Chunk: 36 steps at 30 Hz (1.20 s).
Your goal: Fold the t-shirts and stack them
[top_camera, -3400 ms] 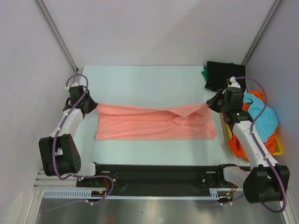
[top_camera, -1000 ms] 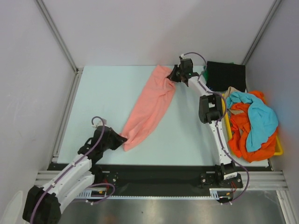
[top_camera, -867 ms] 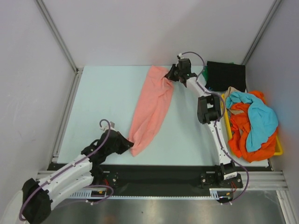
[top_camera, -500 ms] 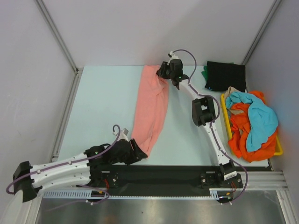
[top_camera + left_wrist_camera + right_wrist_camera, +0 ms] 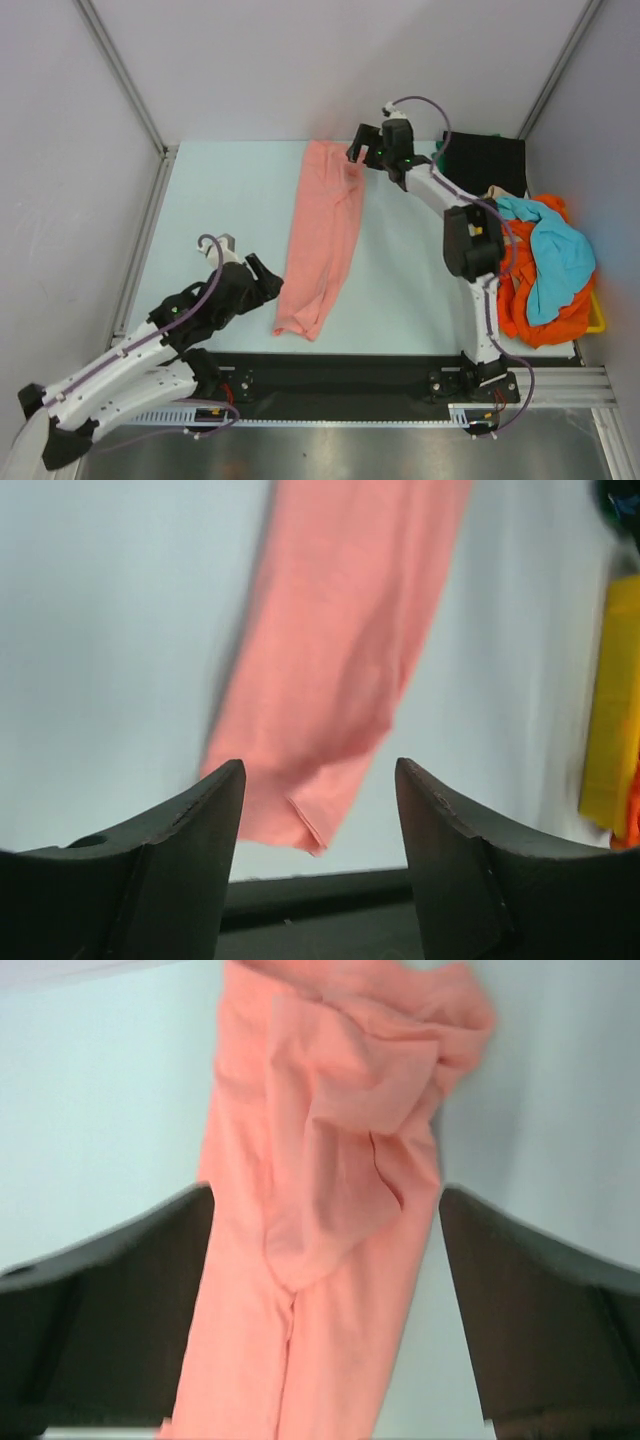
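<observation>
Now stretched flat as a long folded strip, well left of the yellow tray [image 5: 595, 321]: salmon pink t-shirt [image 5: 322, 235]. Right gripper [image 5: 360, 146] beyond and left of the tray, spread wide, empty. Left gripper [image 5: 269, 279] far left of the tray, parted, holding nothing.

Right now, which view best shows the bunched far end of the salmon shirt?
Right wrist: the salmon shirt runs down the middle of the frame, its crumpled folds close up. Top external shows the whole strip, but small; left wrist shows only its blurred near end.
</observation>
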Available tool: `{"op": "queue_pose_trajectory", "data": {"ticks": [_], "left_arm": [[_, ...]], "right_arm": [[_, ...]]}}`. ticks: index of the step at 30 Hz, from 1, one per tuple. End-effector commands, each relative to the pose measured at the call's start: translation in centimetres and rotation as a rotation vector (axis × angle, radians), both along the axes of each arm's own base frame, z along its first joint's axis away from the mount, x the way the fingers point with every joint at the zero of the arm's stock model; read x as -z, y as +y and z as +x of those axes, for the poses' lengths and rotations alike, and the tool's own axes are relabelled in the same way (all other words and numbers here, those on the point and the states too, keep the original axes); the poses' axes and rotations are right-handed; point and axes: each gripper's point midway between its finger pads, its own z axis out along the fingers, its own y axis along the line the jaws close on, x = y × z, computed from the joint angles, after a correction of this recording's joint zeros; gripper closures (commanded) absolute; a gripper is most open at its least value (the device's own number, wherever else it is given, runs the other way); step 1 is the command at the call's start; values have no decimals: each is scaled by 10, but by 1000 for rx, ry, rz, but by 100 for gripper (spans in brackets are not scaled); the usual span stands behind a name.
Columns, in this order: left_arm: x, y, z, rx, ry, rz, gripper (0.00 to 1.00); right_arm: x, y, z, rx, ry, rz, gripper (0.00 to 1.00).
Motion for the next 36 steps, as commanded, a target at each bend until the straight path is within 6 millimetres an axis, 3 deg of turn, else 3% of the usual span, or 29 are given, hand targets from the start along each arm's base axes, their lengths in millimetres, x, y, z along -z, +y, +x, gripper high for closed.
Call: {"op": "queue_pose_trajectory", "data": {"ticks": [1,2,3,4,6,7,9,10,12,13,14,16,17,30,33,34,36], "left_arm": [[10,11,18,84,-41,41,33],[25,17,23,70,-10,58,34],[30,16,26,78,-5,64,34],[32,11,29,109,-12,63,34],[49,11,34,119,25,91,34],[49,5,37,146,17,73,34],[57,4,44,149,25,57,35],[59,1,43,169,32,41,36],[64,3,48,167,32,35,37],[66,4,49,168,34,34,37],[69,6,50,161,39,38,37],[71,3,50,187,44,27,38],[74,3,50,185,50,28,38],[118,3,21,215,118,-39,42],[128,-6,12,262,135,-84,43],[133,-10,5,291,153,-104,45],[132,-16,7,315,133,-132,55]], "right_arm": [[-93,-35,-49,89,-72,102,3],[-82,-36,-66,94,-23,125,4],[-52,-36,-95,67,68,128,6],[-60,-35,-117,55,87,148,8],[-41,-28,-157,24,195,187,15],[-19,-26,-195,2,259,180,17],[2,-17,-234,-22,335,205,28],[15,-10,-266,-57,370,214,31],[29,1,-299,-91,433,268,40],[48,1,-320,-101,475,265,43],[48,12,-336,-142,481,279,47],[53,24,-353,-161,491,316,50],[65,31,-369,-183,517,298,52],[117,79,-397,-267,609,274,66],[120,85,-396,-281,613,280,75],[120,86,-396,-284,611,279,83],[120,84,-395,-281,608,262,91]]}}
